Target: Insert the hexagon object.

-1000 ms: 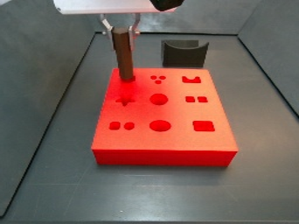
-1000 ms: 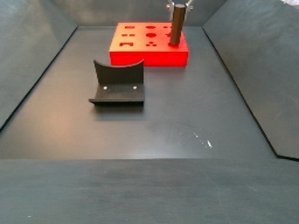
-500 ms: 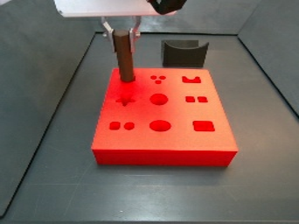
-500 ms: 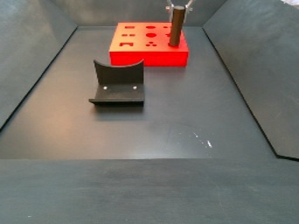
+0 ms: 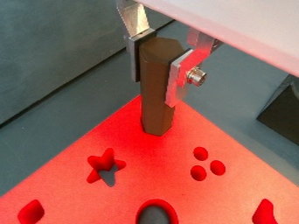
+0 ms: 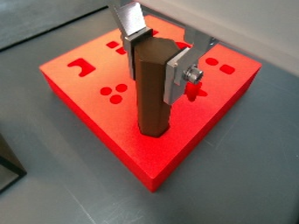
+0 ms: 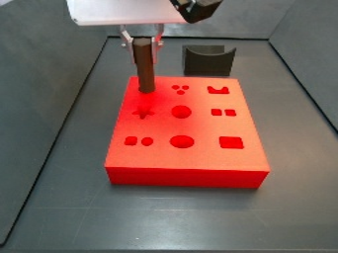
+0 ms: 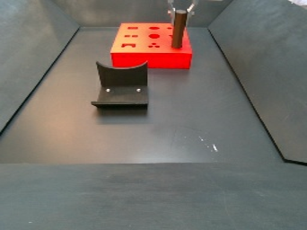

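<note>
The hexagon object [image 7: 142, 67], a slim dark brown peg, stands upright between the fingers of my gripper [image 7: 142, 42]. Its lower end meets the top of the red block [image 7: 199, 158] at the far left corner. I cannot tell how deep it sits in a hole there. Both wrist views show the silver plates clamped on the peg's upper part [image 5: 156, 92] [image 6: 152, 101], the gripper [image 5: 158, 61] [image 6: 156, 59] shut on it. In a side view the peg [image 8: 178, 31] rises from the block's [image 8: 150, 60] near right corner under the gripper [image 8: 179, 11].
The dark grey curved holder [image 7: 208, 57] stands behind the block, and well in front of it in a side view [image 8: 121, 85]. A star-shaped hole [image 5: 103, 164] and round holes [image 5: 205, 162] lie near the peg. Grey walls ring the dark floor [image 8: 156, 135].
The gripper has moved down a little with the peg. Less of the peg shows above the red block than a second ago.
</note>
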You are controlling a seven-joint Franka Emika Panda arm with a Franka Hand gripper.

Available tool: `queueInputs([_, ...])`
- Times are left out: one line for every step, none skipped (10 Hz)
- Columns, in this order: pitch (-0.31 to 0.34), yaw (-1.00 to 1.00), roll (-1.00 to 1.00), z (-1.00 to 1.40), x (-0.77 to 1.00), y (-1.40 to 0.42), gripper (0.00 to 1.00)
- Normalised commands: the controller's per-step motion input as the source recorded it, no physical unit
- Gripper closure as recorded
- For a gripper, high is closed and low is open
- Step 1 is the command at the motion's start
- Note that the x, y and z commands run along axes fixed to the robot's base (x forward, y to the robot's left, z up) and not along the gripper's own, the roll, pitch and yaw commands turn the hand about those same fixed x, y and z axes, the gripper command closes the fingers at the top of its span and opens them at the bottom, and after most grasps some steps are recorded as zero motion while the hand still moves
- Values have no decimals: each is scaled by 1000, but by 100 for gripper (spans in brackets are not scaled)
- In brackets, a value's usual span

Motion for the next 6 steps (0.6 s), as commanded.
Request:
queueInputs([0,0,59,0,0,0,100])
queueInputs([-46,0,103,-117,0,-140,100])
queueInputs([-116,-23,157,-877,0,-74,100])
queueInputs([-36,-126,173,-1000,0,-77,100])
queueInputs([-51,-120,84,-1000,0,0,100])
queueInputs([-54,-91,103,-1000,0,0,100])
